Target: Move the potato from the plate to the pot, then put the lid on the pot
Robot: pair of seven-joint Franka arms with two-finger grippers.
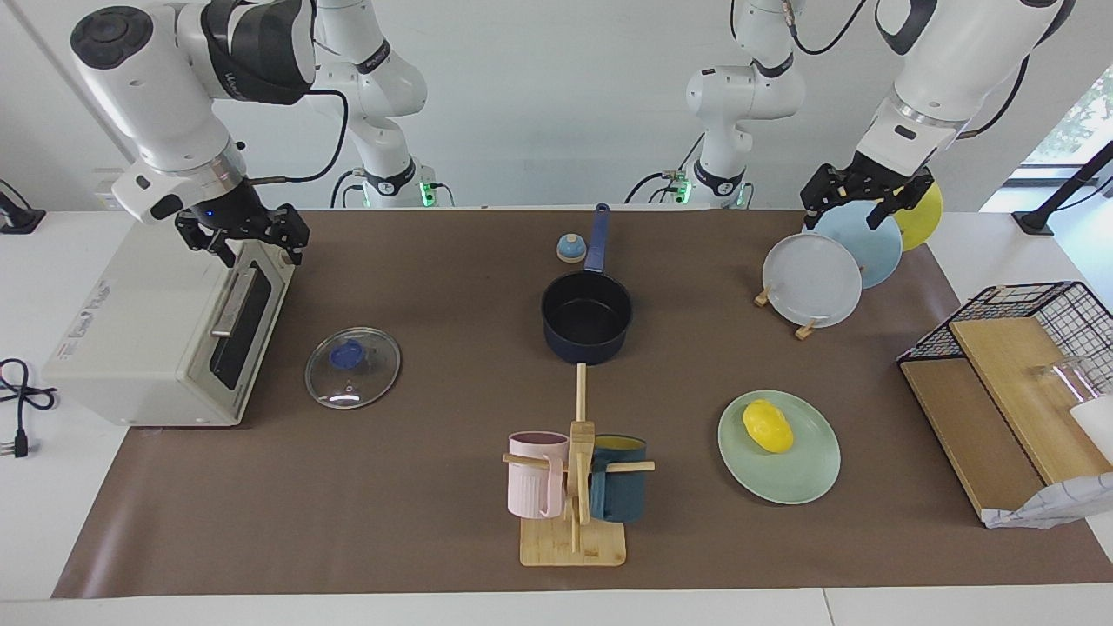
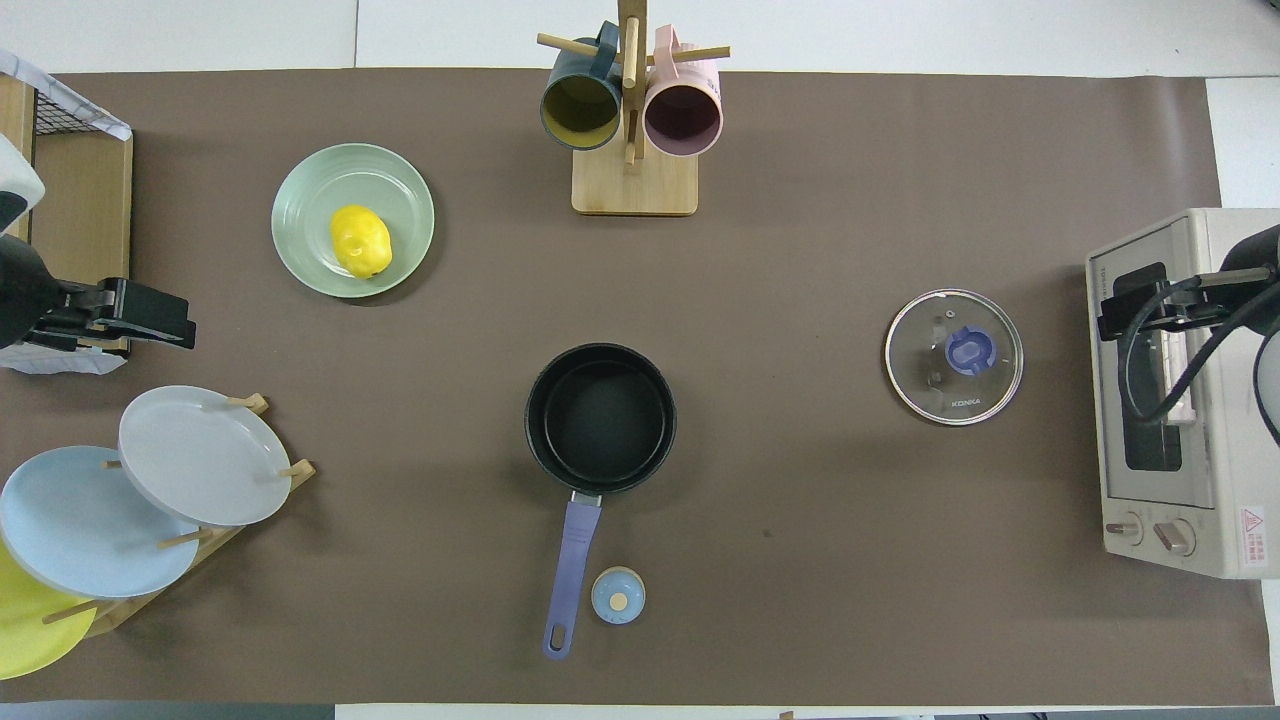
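Note:
The yellow potato (image 1: 767, 426) (image 2: 360, 240) lies on the mint-green plate (image 1: 800, 482) (image 2: 310, 190), toward the left arm's end and farther from the robots than the pot. The navy pot (image 1: 587, 348) (image 2: 600, 415) stands mid-table, uncovered, its handle pointing to the robots. The glass lid (image 1: 369, 378) (image 2: 985, 385) lies flat on the mat toward the right arm's end, beside the oven. My left gripper (image 1: 861, 209) (image 2: 150, 320) hangs open over the plate rack, holding nothing. Above the oven, my right gripper (image 1: 243, 243) (image 2: 1130, 310) is open and holds nothing.
A toaster oven (image 1: 156, 339) (image 2: 1170, 400) stands at the right arm's end. A rack of three plates (image 1: 813, 278) and a wire basket with wooden boards (image 1: 1026, 348) are at the left arm's end. A mug tree (image 1: 574, 487) stands farther out than the pot, a small bell-shaped knob (image 1: 570, 249) beside its handle.

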